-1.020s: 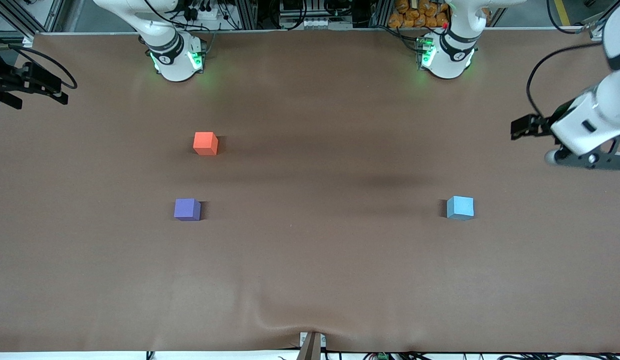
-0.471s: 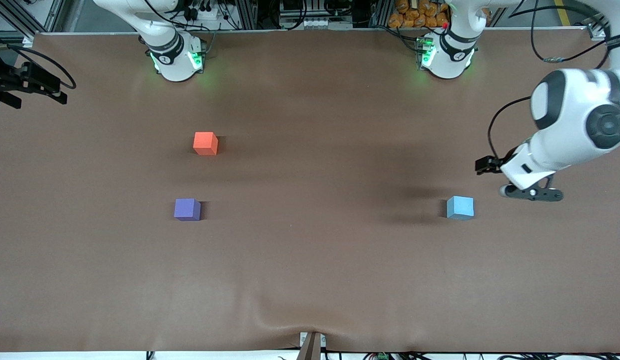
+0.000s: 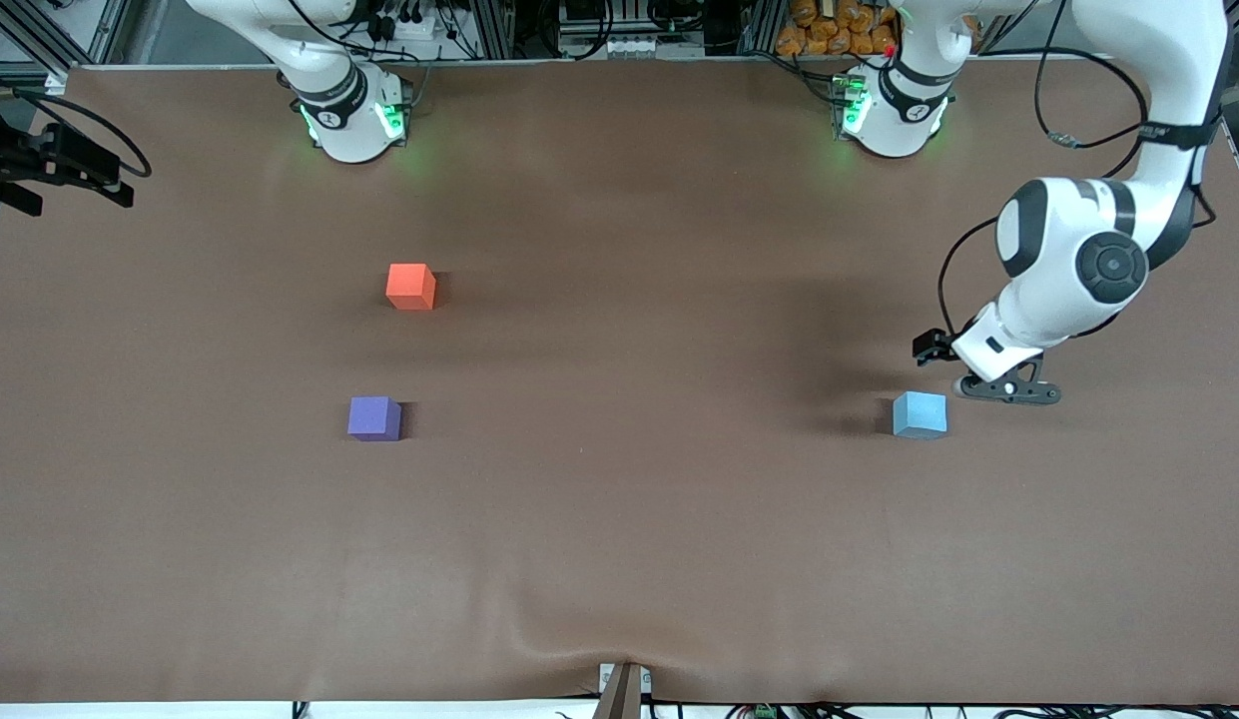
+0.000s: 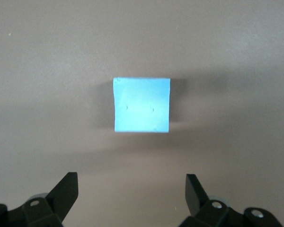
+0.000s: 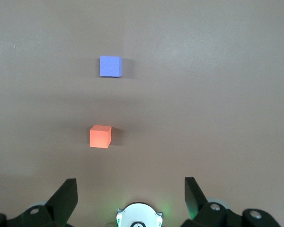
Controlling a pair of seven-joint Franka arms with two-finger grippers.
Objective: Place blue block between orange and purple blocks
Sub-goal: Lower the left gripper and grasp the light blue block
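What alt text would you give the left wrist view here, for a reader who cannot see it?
A light sky-blue cube sits alone on the brown table cover, seen from directly above. The left gripper hangs above the cover with its two dark fingertips spread open, holding nothing; the cube lies just ahead of the gap between them.

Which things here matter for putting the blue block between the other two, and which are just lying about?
For the job:
blue block
orange block
purple block
left gripper, jaws open, beside the blue block

Lying about:
nothing else on the brown table
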